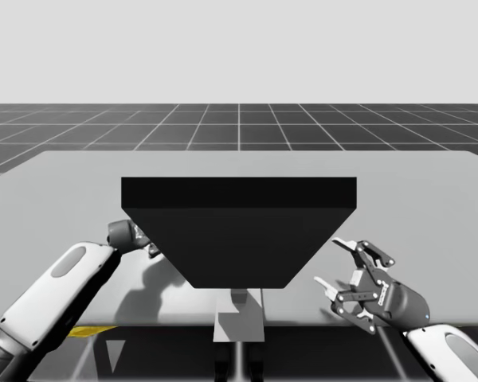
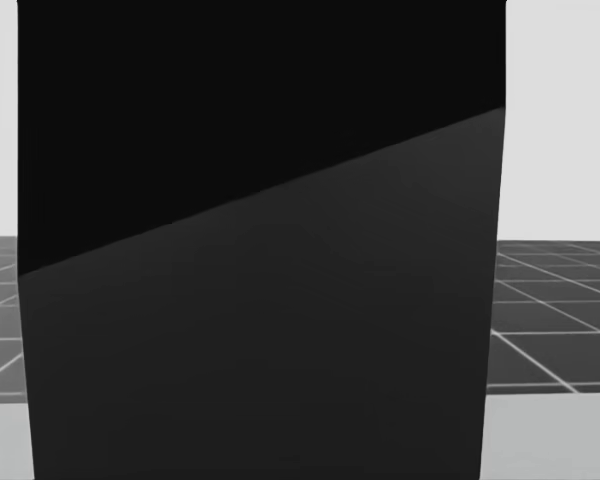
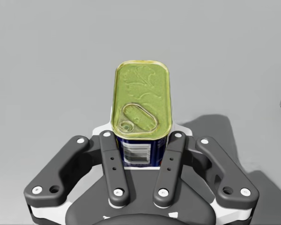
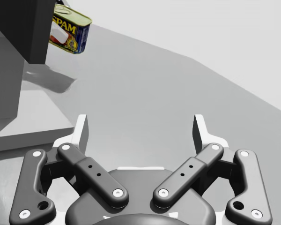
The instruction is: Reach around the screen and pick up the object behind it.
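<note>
Grey counter [image 1: 430, 199] carries the black screen [image 1: 237, 231] upright across its middle. My left jaws are clamped on the blue rectangular can [image 3: 141, 93] from two sides, its gold lid toward my wrist, at the screen's left edge and hanging above its own shadow. My right jaws stand wide apart near the screen's right edge.

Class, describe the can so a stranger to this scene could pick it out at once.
Find the black screen on the grey table; my left gripper sits at its left side. Clamped in that gripper is the can: rounded-rectangular, dark blue sides, yellow-gold pull-tab lid, against plain black and grey.
</note>
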`<state>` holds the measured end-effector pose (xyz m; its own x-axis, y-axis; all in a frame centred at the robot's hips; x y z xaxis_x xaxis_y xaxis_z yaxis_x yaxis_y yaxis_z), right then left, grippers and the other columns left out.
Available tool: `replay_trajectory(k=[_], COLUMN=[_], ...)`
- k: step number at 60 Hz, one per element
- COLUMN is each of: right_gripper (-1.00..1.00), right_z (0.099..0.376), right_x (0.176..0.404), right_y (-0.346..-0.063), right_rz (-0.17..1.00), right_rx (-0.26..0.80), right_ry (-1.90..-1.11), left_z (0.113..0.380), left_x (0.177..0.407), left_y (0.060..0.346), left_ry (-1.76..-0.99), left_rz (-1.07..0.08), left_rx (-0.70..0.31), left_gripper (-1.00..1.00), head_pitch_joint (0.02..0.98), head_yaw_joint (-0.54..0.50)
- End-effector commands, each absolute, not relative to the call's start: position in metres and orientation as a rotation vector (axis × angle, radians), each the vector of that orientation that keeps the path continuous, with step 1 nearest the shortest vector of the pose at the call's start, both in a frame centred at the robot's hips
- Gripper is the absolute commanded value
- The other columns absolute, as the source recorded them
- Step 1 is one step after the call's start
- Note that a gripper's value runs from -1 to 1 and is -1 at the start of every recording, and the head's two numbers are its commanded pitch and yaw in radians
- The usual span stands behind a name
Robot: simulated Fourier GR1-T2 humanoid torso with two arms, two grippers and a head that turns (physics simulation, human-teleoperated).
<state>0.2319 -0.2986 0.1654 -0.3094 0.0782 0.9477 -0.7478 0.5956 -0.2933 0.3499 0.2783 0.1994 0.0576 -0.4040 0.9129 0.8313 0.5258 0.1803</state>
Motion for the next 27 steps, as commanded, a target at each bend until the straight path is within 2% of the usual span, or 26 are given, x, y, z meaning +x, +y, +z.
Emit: replay_trajectory(k=[1, 14, 27], right_gripper=[-1.0, -1.0, -1.0], right_z=[0.166, 0.166, 0.173], right_x=[0.235, 0.24, 0.25], right_y=[-0.302, -0.306, -0.312], right_rz=[0.893, 0.86, 0.753], right_rx=[0.548, 0.529, 0.476], right_ry=[-1.704, -1.723, -1.77], left_z=[0.26, 0.324, 0.397], left_x=[0.347, 0.334, 0.31], left_y=[0.289, 0.29, 0.277], left_ry=[-1.302, -1.509, -1.741], left_rz=[-1.047, -0.968, -0.891], left_rx=[-0.454, -0.326, -0.244], left_gripper=[1.0, 1.0, 1.0], head_pitch_joint=[0.145, 0.142, 0.14], head_yaw_joint=[-0.05, -0.05, -0.05])
